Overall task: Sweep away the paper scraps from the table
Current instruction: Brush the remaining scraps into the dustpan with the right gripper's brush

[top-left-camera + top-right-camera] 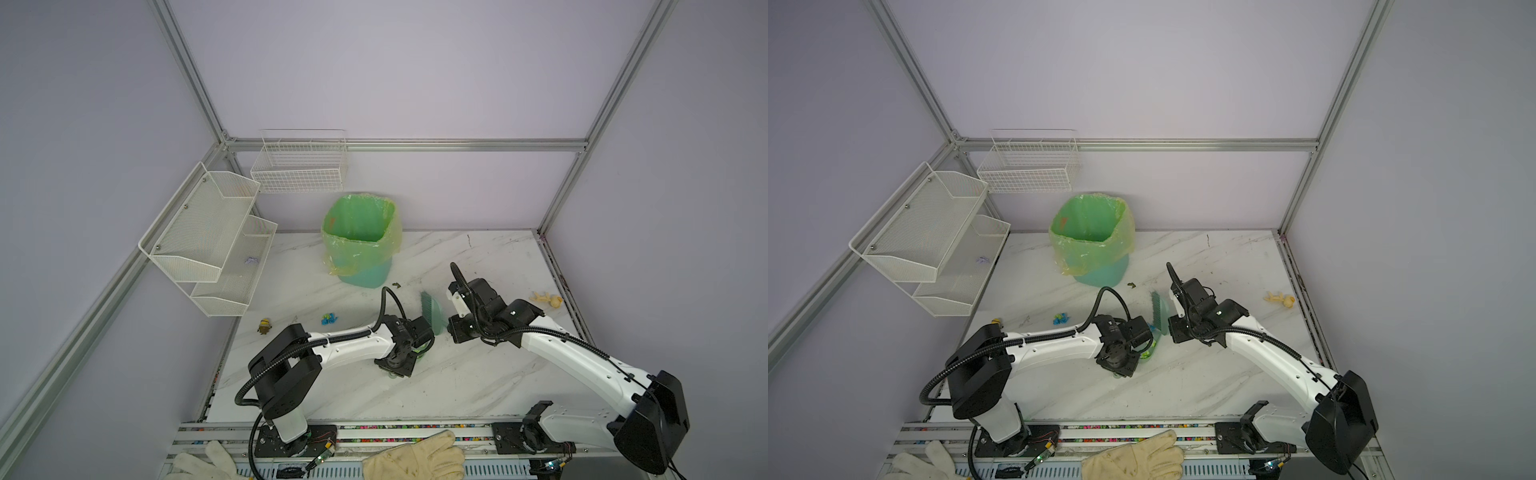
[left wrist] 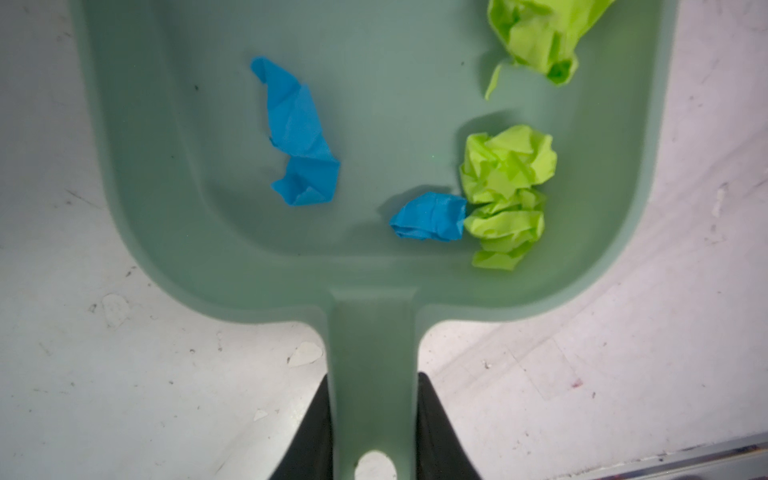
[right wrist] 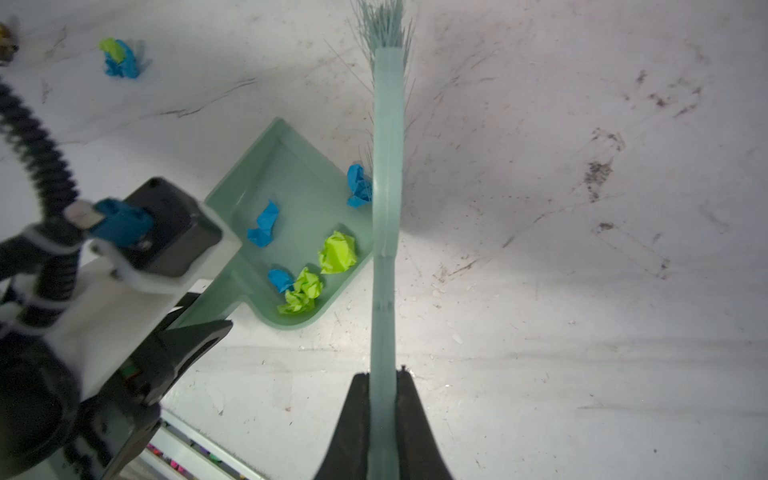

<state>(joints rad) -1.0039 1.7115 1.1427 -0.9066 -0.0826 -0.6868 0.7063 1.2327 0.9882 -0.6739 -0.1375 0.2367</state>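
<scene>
In both top views, the table (image 1: 457,374) is seen with a lined green bin (image 1: 360,232) standing at its far side. A small cluster of paper scraps (image 1: 329,319) lies on the marble left of centre, near a yellow toy figure (image 1: 264,326). A green brush (image 1: 430,309) is held tilted near the middle by the right gripper (image 1: 445,328).

In the left wrist view, the handle of a green dustpan (image 2: 374,274) is clamped between the fingers (image 2: 309,432) of the left gripper (image 2: 372,390). 2 blue wads (image 2: 301,137) and several lime-green wads (image 2: 505,187) are contained in the pan, which is set on the table.

In the right wrist view, the brush handle is pinched tightly between the right gripper's black fingers (image 3: 353,415). 1 more blue wad (image 3: 358,185) is seen at the pan's open lip, touching the brush. The separate cluster is seen on the table, well apart from the pan.
</scene>
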